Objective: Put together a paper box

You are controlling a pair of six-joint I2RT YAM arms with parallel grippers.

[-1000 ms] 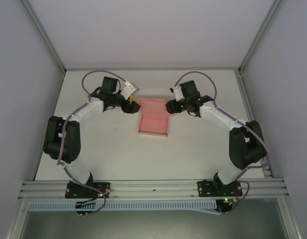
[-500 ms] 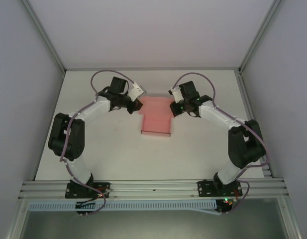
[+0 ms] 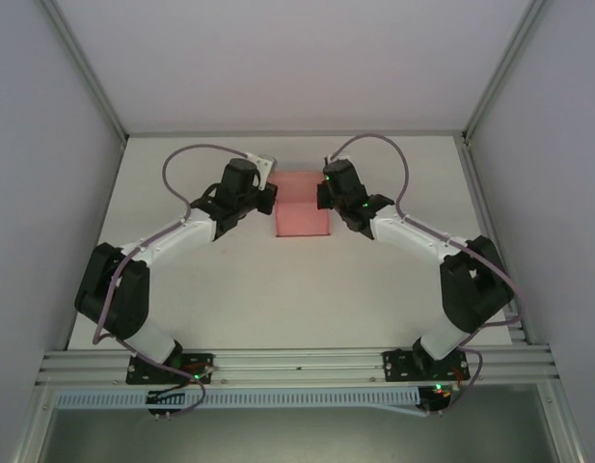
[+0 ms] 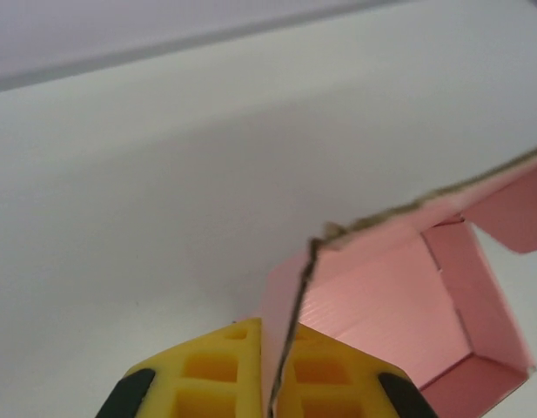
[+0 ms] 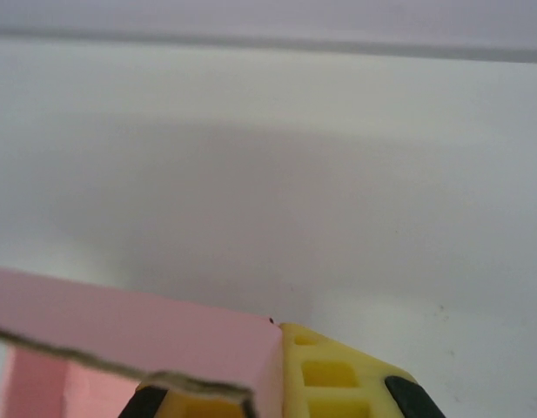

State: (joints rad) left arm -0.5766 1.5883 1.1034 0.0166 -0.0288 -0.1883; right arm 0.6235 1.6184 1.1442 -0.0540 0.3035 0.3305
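**Both side walls pinched upright**

My left gripper [image 4: 272, 370] is clenched on the left wall of the paper box [image 3: 303, 204], and my right gripper [image 5: 266, 387] is clenched on the right wall. I judge this keeps both panels raised along their creases. The box sits between my wrists at the far middle of the table [image 3: 229, 280]. The card is thin, matte and pink with a raw, fibrous cut edge, and my yellow gridded pads [image 4: 211, 383] press it flat.

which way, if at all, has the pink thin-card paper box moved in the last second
Yes. The pink thin-card paper box has shifted toward the back edge of the white table, and it now looks shorter front to back.
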